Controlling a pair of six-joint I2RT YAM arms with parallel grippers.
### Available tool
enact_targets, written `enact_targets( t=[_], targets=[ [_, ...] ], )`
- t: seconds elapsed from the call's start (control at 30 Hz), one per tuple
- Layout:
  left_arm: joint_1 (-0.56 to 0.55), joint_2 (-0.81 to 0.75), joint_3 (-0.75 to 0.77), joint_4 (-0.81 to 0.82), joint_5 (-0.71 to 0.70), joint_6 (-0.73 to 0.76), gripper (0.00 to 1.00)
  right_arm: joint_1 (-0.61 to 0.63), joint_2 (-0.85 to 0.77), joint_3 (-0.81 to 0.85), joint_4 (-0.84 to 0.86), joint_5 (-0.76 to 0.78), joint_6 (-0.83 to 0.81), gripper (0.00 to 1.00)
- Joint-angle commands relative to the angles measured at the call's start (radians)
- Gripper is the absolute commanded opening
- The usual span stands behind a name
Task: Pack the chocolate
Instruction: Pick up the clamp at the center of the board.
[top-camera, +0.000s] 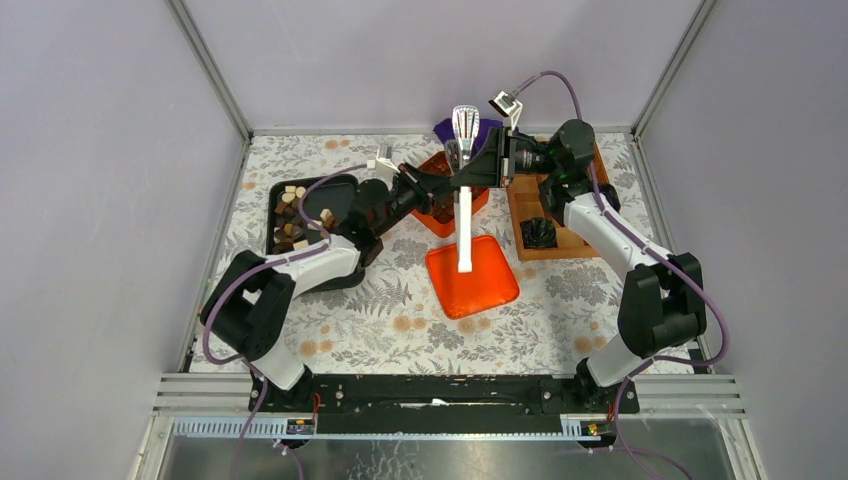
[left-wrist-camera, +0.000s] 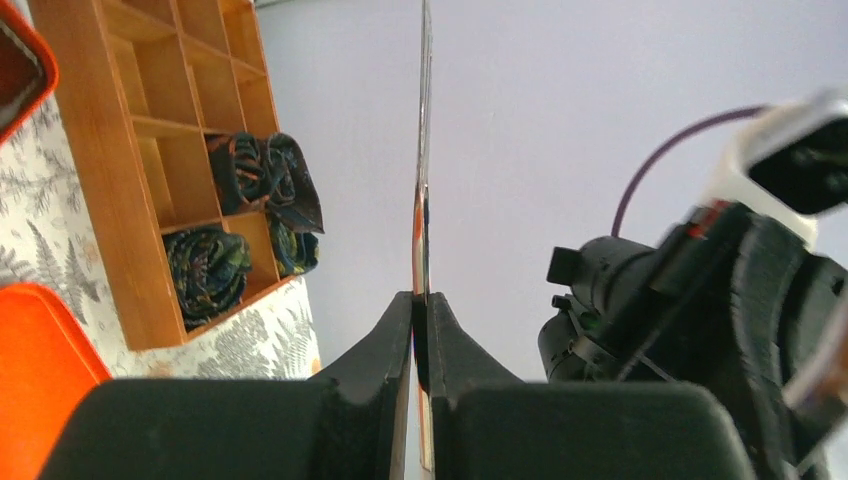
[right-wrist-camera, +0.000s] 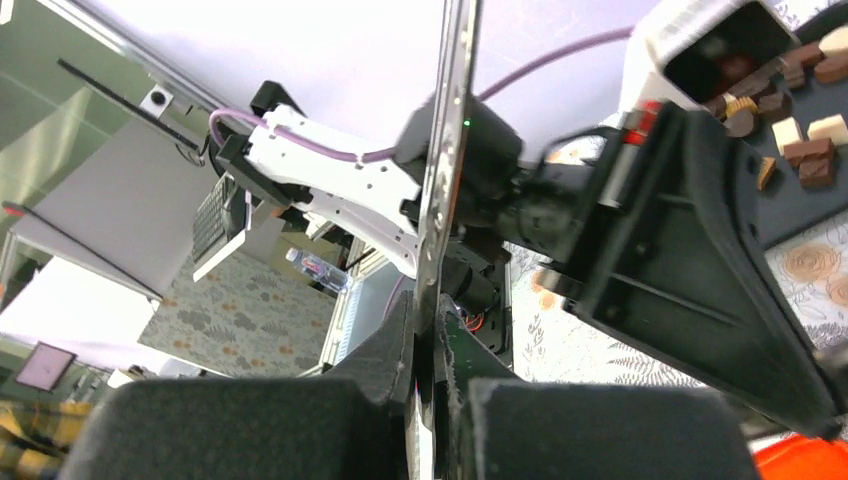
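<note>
The chocolate (top-camera: 293, 216) is a heap of small dark, light brown and cream pieces in a black tray (top-camera: 345, 190) at the left; the right wrist view shows some of the chocolate (right-wrist-camera: 806, 150) too. A slotted metal utensil (top-camera: 464, 215) with a white handle hangs over the middle of the table. My left gripper (top-camera: 452, 184) is shut on it from the left, and my right gripper (top-camera: 474, 178) is shut on it from the right. Edge-on, the utensil (left-wrist-camera: 423, 150) rises from between the left gripper (left-wrist-camera: 421, 300) fingers. Likewise the utensil (right-wrist-camera: 446, 150) runs up from the right gripper (right-wrist-camera: 425, 312).
An orange lid (top-camera: 480, 285) lies under the utensil, with an orange container (top-camera: 436, 168) behind it. A wooden compartment box (top-camera: 528, 203) at the right holds dark crinkled wrappers (left-wrist-camera: 265, 180). A purple object (top-camera: 447, 128) sits at the back.
</note>
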Motion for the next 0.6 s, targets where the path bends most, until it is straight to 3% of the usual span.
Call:
enact_targets(
  t=[0.0, 0.1, 0.27, 0.37, 0.4, 0.47, 0.57],
  targets=[
    [0.047, 0.098, -0.057, -0.11, -0.08, -0.085, 0.0, 0.021, -0.067, 0.034, 0.262, -0.117, 0.21, 0.0],
    [0.052, 0.105, -0.028, -0.058, -0.052, -0.044, 0.0, 0.021, -0.07, -0.003, 0.151, -0.103, 0.116, 0.0],
    [0.063, 0.073, 0.051, 0.001, 0.016, 0.078, 0.42, 0.02, -0.051, 0.043, -0.161, -0.089, -0.11, 0.0],
    [0.085, -0.009, -0.02, 0.043, -0.055, 0.15, 0.78, 0.013, -0.031, 0.099, -0.248, -0.09, -0.175, 0.0],
    [0.099, -0.041, -0.067, 0.063, -0.076, 0.177, 0.86, 0.01, -0.025, 0.118, -0.291, -0.088, -0.207, 0.0],
    [0.131, -0.1, -0.144, 0.125, -0.086, 0.216, 0.97, 0.001, -0.015, 0.149, -0.368, -0.082, -0.259, 0.0],
    [0.189, -0.181, -0.246, 0.21, -0.036, 0.254, 0.99, -0.013, -0.001, 0.163, -0.38, -0.072, -0.258, 0.01]
  ],
)
